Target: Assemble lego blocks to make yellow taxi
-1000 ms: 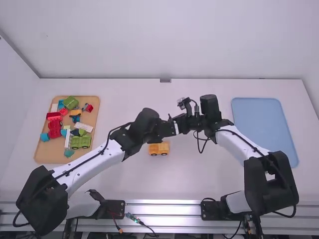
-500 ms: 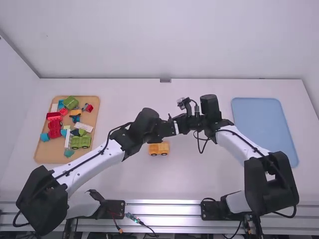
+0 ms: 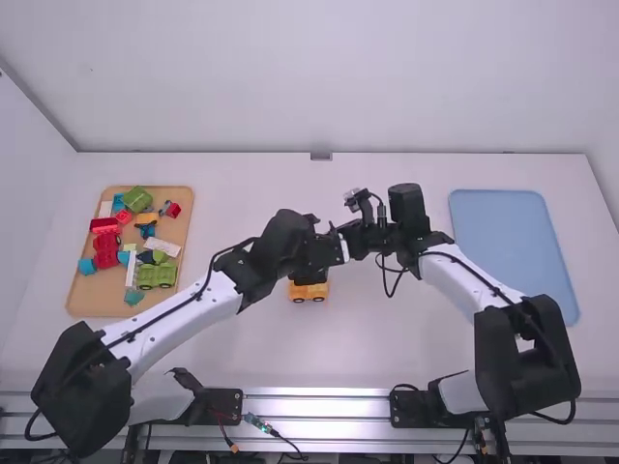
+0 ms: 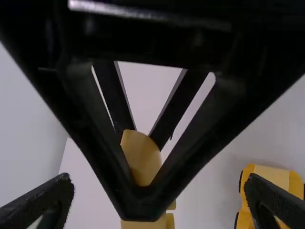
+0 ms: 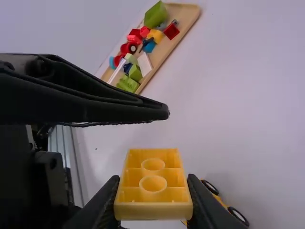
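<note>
1. The change is at the left gripper (image 4: 158, 181): between the earlier high views and this one its jaws have spread wide, and nothing is pinched in them now. The right arm looks unchanged.
2. The right gripper (image 5: 152, 180) has the yellow block (image 5: 152, 210) pinched between its fingers, hollow underside and two round tubes facing the wrist camera.
3. For the task, this reads as a handover or regrip just finished – the block now seems to depend on the right gripper alone.
4. The yellow wheeled base (image 3: 309, 293) sits on the white table (image 3: 242, 353), apart from the block and partly under the left arm's gripper in the high view.
5. Assembly looks unfinished. The likely next need is for the left gripper to back off without brushing the block, then for the underside to be turned down and lined up over the base.
6. Pressing on askew could tip or roll the base – steadying it would help.
7. Spare bricks lie on the wooden tray (image 3: 184, 237).
</note>
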Tool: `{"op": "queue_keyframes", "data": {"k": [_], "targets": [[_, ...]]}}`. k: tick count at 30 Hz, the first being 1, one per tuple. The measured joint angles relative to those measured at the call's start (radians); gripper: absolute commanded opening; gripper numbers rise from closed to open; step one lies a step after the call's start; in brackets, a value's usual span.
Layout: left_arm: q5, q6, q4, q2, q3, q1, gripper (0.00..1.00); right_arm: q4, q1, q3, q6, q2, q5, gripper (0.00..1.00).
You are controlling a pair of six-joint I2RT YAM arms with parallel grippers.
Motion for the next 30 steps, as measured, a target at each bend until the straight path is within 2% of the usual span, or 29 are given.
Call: {"op": "queue_keyframes", "data": {"k": [6,13,16,21,27,30], "targets": [[-0.018,-0.030,-0.004,0.000,0.000,0.000,1.00,-0.007,-0.002,0.000,-0.042,0.000,0.013,0.22],[0.022,-0.080,-0.037,-0.080,0.000,0.026,0.99,-0.083,-0.056,0.000,-0.195,0.000,0.016,0.23],[0.123,-0.084,-0.120,-0.114,0.022,0.096,0.99,-0.102,-0.080,0.000,-0.278,0.000,0.015,0.23],[0.370,-0.023,-0.346,-0.115,0.121,0.246,0.99,-0.142,-0.093,0.006,-0.395,0.000,0.015,0.20],[0.630,0.035,-0.421,-0.112,0.193,0.357,0.99,-0.355,-0.089,0.100,-0.619,0.000,-0.011,0.17],[0.702,0.045,-0.429,-0.091,0.205,0.364,0.99,-0.448,-0.077,0.152,-0.742,0.000,-0.021,0.17]]}}
